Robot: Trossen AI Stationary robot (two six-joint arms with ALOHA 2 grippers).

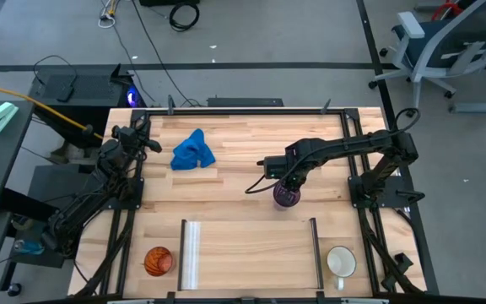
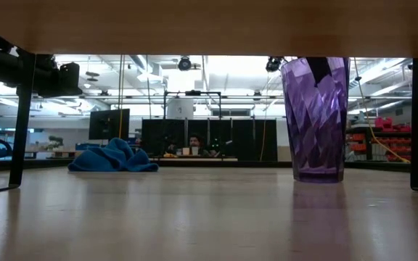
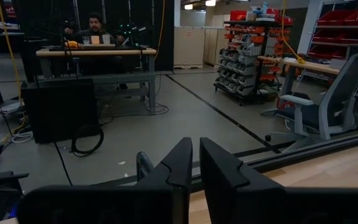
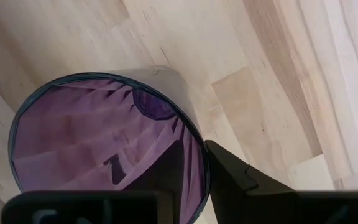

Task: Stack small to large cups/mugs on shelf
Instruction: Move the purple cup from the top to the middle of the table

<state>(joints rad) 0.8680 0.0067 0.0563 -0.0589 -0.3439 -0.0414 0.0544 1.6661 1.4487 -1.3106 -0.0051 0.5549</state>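
On the left the left gripper point(image 3: 191, 171) waits over its table edge, fingers nearly together and holding nothing, with the orange cup point(image 1: 159, 260) near the front, just left of the shelf point(image 1: 251, 251). Mid-table, behind the shelf, the right gripper point(image 4: 194, 177) is clamped on the tumbler point(image 1: 287, 196), one finger inside the rim and one outside, while the tumbler stands upright on the wood; the mug point(image 1: 340, 262) sits just right of the shelf. I'd say keep that rim pinch firm, lift straight up, and clear the rail before setting it down level.
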